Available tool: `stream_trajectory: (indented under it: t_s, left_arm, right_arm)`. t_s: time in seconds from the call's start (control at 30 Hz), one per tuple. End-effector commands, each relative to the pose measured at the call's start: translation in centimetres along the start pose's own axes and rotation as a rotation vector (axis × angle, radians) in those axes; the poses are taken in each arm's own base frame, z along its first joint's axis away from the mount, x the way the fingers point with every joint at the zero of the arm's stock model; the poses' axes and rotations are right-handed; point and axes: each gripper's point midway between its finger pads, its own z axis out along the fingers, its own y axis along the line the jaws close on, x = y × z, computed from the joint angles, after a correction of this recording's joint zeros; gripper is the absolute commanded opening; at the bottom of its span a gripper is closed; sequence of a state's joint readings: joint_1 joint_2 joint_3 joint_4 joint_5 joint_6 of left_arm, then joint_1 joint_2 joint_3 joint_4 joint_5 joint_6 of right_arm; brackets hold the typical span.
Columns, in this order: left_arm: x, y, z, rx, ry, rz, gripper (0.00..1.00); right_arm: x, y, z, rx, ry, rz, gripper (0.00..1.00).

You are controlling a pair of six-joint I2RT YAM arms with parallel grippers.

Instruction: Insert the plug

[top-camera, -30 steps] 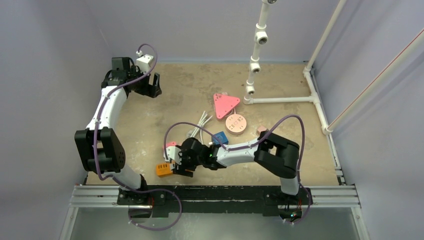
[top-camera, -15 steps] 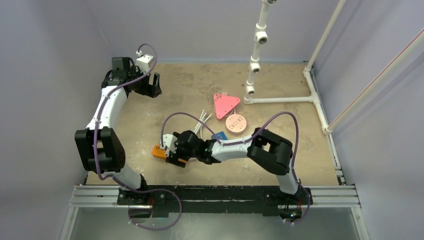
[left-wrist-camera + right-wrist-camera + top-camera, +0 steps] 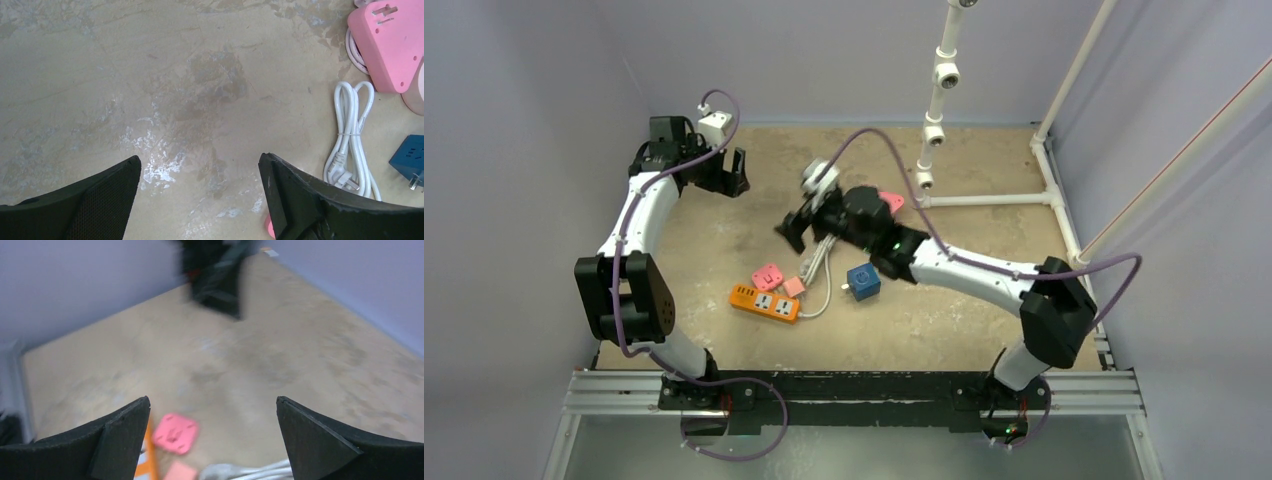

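An orange power strip (image 3: 764,302) lies flat near the front left, with its white cable (image 3: 816,268) bundled behind it. In the left wrist view the cable's white plug (image 3: 342,169) rests on the table at the end of the coil (image 3: 352,125). My right gripper (image 3: 796,232) hovers open above the cable bundle, holding nothing. Its own view looks down past the pink square adapter (image 3: 175,432) and the orange strip's edge (image 3: 145,462). My left gripper (image 3: 732,172) stands open and empty at the back left, over bare table (image 3: 200,162).
A pink square adapter (image 3: 768,275) and a small pink block (image 3: 794,287) sit just behind the strip. A blue cube adapter (image 3: 862,281) lies to the right. A pink triangular socket (image 3: 390,40) shows behind my right wrist. White pipework (image 3: 934,110) stands at the back right.
My right arm has swung from the front, by the orange strip, up to the middle back, and its jaws have widened. The strip now lies free on the table. The left arm has stayed put.
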State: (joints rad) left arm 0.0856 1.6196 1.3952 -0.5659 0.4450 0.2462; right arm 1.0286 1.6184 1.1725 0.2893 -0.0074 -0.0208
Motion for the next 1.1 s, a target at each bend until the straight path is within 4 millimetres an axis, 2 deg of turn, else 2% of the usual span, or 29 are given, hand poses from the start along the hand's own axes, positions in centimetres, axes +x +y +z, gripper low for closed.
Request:
stream_trajectory:
  t_s: [0.0,0.03,0.07,0.17,0.27,0.4,0.53,0.6,0.77,0.9,1.07]
  left_arm:
    - [-1.4,-0.5,-0.4,0.016,-0.056,0.008,0.89]
    - [-1.4,-0.6,-0.4,0.021,-0.058,0.001,0.89]
    - [-1.2,-0.8,-0.3,0.030,-0.055,-0.005,0.89]
    - [-0.9,-1.4,-0.1,0.043,-0.051,-0.003,0.89]
    - [-0.7,-1.6,0.0,0.045,-0.049,-0.007,0.88]
    - [-0.6,-1.5,0.0,0.042,-0.045,-0.008,0.88]
    - [-0.4,-1.5,0.0,0.039,-0.041,-0.002,0.88]
    - [-0.2,-1.4,0.2,0.039,-0.036,-0.005,0.88]
    - [-0.1,-1.5,0.5,0.045,-0.030,-0.018,0.88]
    - [0.0,-1.5,0.5,0.043,-0.030,-0.019,0.87]
    - [0.0,-1.4,0.5,0.038,-0.027,-0.017,0.87]
  right_arm:
    - [1.3,-13.3,-0.9,0.245,-0.014,0.277,0.99]
    - [2.5,-15.6,-1.3,0.328,0.006,0.315,0.99]
    - [2.8,-17.2,-1.9,0.416,-0.003,0.328,0.99]
    - [4.2,-19.3,-3.1,0.567,-0.011,0.377,0.99]
    - [6.8,-20.7,-2.5,0.655,0.041,0.387,0.99]
    - [9.6,-21.4,-1.9,0.708,0.099,0.393,0.99]
    - [12.2,-21.4,-3.4,0.768,0.118,0.425,0.99]
    - [12.8,-21.5,-3.9,0.787,0.115,0.425,0.99]
    - [13.5,-22.7,-2.7,0.837,0.138,0.409,0.99]
    - [12.6,-23.8,-1.7,0.865,0.119,0.385,0.99]
    - [12.8,-24.8,-0.2,0.871,0.133,0.370,0.80]
